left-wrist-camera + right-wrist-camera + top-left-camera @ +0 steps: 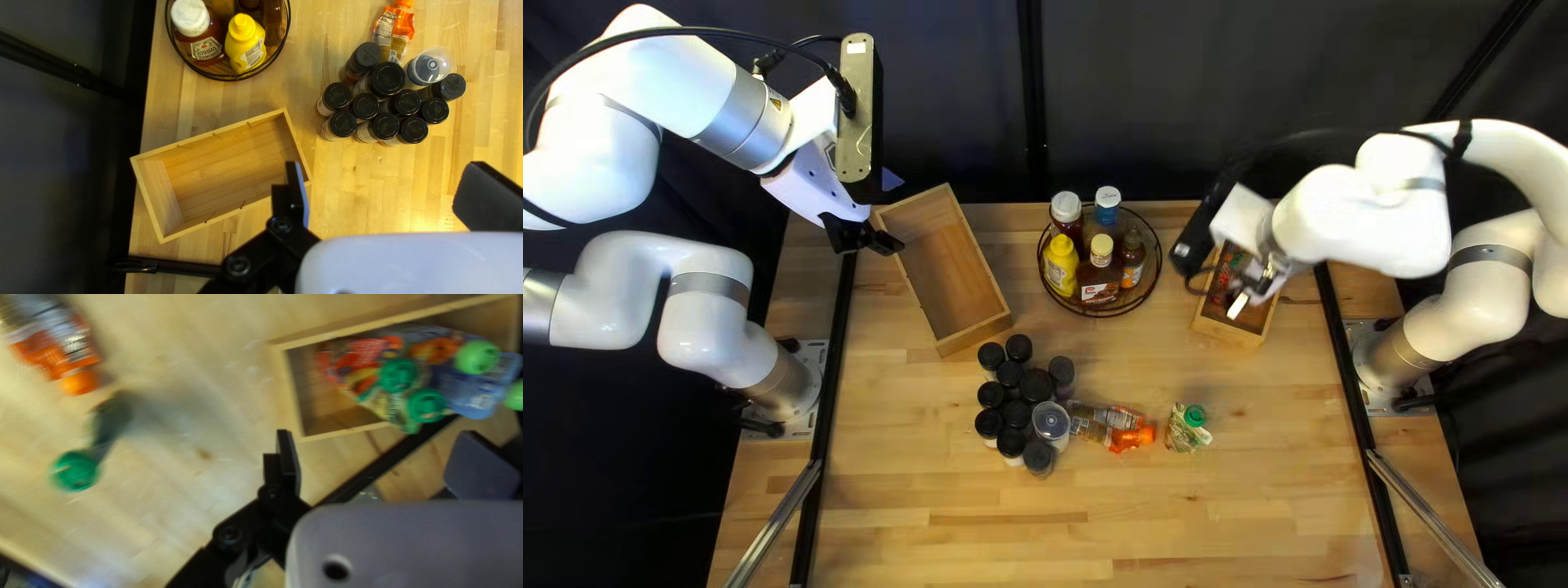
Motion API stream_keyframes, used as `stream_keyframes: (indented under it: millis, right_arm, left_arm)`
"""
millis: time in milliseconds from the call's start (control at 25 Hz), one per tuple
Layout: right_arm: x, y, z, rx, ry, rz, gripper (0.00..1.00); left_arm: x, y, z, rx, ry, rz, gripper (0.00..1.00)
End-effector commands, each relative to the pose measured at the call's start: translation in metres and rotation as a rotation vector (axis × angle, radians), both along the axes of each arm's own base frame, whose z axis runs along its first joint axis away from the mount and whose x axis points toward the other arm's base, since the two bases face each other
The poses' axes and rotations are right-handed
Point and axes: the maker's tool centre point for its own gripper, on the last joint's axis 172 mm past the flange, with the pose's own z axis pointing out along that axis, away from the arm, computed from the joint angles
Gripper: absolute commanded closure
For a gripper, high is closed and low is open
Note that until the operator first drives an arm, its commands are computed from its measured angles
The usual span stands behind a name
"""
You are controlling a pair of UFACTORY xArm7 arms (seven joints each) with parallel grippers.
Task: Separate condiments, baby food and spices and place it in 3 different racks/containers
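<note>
Pouches sit in small crate, right of top left view, prob. to keep baby food apart. R gripper by it, spread, nothing btwn; L gripper also spread, upper left, near long box, prob. for spice jars, centre.

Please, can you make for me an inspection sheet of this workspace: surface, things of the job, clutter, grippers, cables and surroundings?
Surface: wooden table, with a few dark knots.
Condiments: ketchup bottle and mustard bottle upright with others in the round wire rack.
Baby food: several pouches in the right wooden box; orange-capped pouch and green-capped pouch on the table.
Spices: black-capped jars clustered outside the left wooden box, which holds nothing.
Clutter: nothing seen.
Left gripper: open, nothing held.
Right gripper: open, nothing held.
Cables: black cable along my left arm.
Surroundings: dark curtain behind the table.
</note>
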Motion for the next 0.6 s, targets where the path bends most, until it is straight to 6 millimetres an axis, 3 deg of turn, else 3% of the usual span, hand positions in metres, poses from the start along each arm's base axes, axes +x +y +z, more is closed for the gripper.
stream_keyframes:
  millis: [40, 240, 600]
  right_arm:
    - [0.03, 0.055, -0.004, 0.037, -0.002, 0.065, 0.0]
    - [0.047, 0.086, -0.019, 0.053, 0.015, 0.103, 0.0]
    - [0.05, 0.107, -0.062, 0.068, 0.058, 0.1, 0.0]
  left_arm:
    - [0.0, 0.0, 0.0, 0.0, 0.0, 0.0, 0.0]
    - [0.0, 0.0, 0.0, 0.0, 0.0, 0.0, 0.0]
    - [0.0, 0.0, 0.0, 0.0, 0.0, 0.0, 0.0]
